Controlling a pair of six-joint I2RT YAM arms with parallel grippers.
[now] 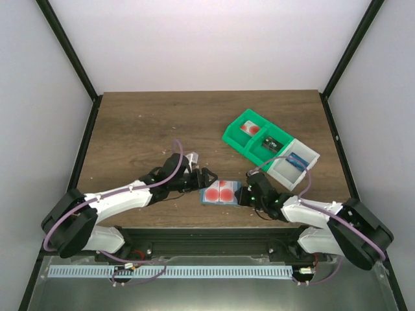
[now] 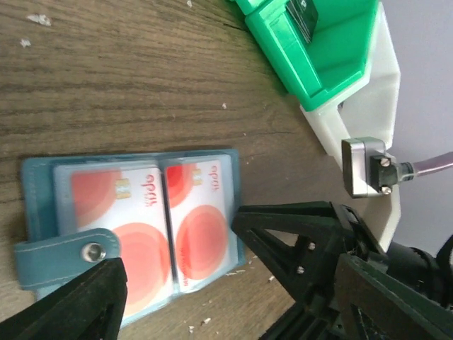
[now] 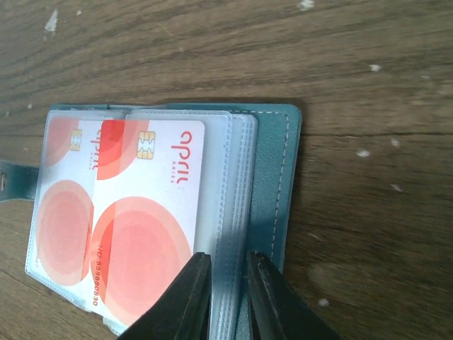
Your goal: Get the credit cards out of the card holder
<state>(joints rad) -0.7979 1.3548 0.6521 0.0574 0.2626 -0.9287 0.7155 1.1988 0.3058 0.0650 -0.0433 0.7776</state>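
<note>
The teal card holder [image 1: 206,200] lies open on the wood between my two grippers, with two pale credit cards [image 1: 221,192] with red round marks facing up. The left wrist view shows its teal border [image 2: 35,184], snap strap [image 2: 56,258] and both cards [image 2: 134,227]. My left gripper [image 2: 238,304] hovers wide open over its back left corner, holding nothing. My right gripper [image 3: 228,263] sits at the holder's teal cover [image 3: 272,177], jaws nearly together on the edges of the clear sleeves. The upper card [image 3: 148,212] overlaps the other card [image 3: 60,205].
A green compartment bin [image 1: 249,136] joined to a white one [image 1: 295,162] stands behind and right of the holder, with small items inside. The bin's green wall [image 2: 318,49] and my right gripper's finger [image 2: 283,241] crowd the left wrist view. Pale crumbs dot the wood.
</note>
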